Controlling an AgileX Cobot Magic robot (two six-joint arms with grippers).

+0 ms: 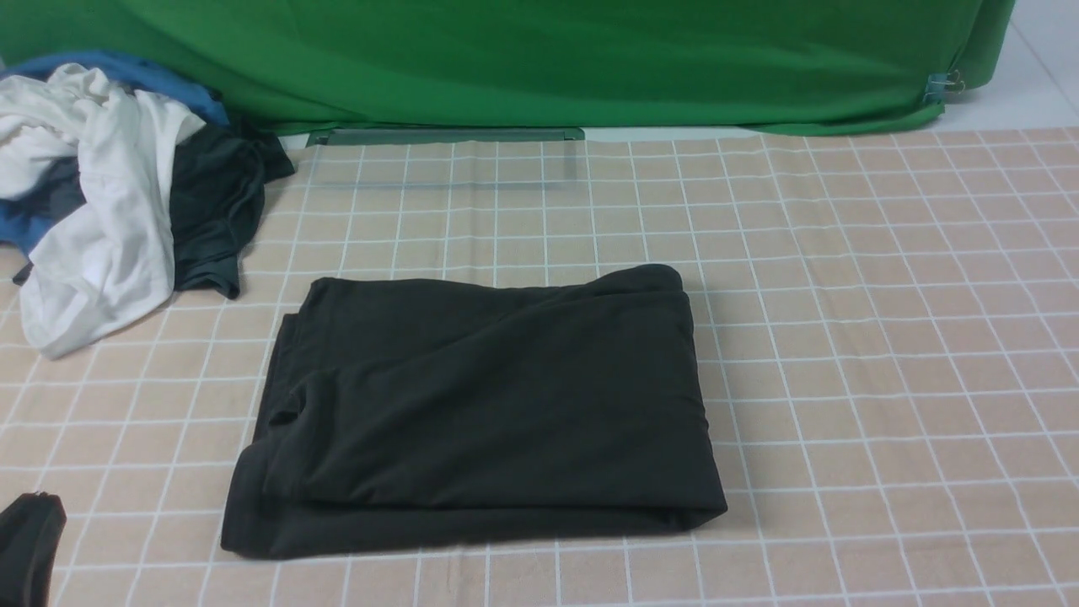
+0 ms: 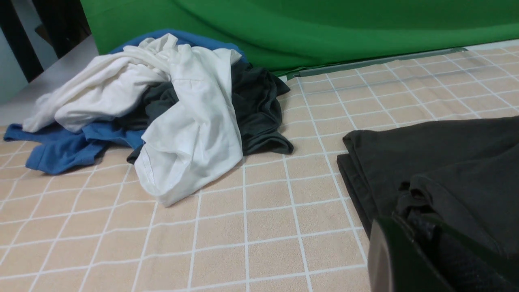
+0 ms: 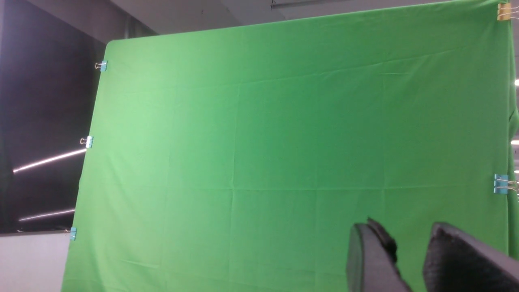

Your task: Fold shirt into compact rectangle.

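The shirt [image 1: 480, 405] lies folded into a black-olive rectangle in the middle of the checked tablecloth, its layered edges showing on the left side and along the near edge. In the left wrist view the shirt [image 2: 446, 154] fills the right side. My left gripper [image 1: 29, 544] sits low at the near left corner, apart from the shirt. Its dark fingers [image 2: 409, 219] are shut with nothing between them. My right gripper [image 3: 405, 231] is out of the front view. It is raised and points at the green backdrop, with its jaws open and only green cloth showing in the gap.
A pile of white, blue and dark greyish clothes [image 1: 101, 194] lies at the far left, also seen in the left wrist view [image 2: 170, 113]. A green backdrop [image 1: 548, 59] closes the far side, with a clear strip [image 1: 447, 135] at its foot.
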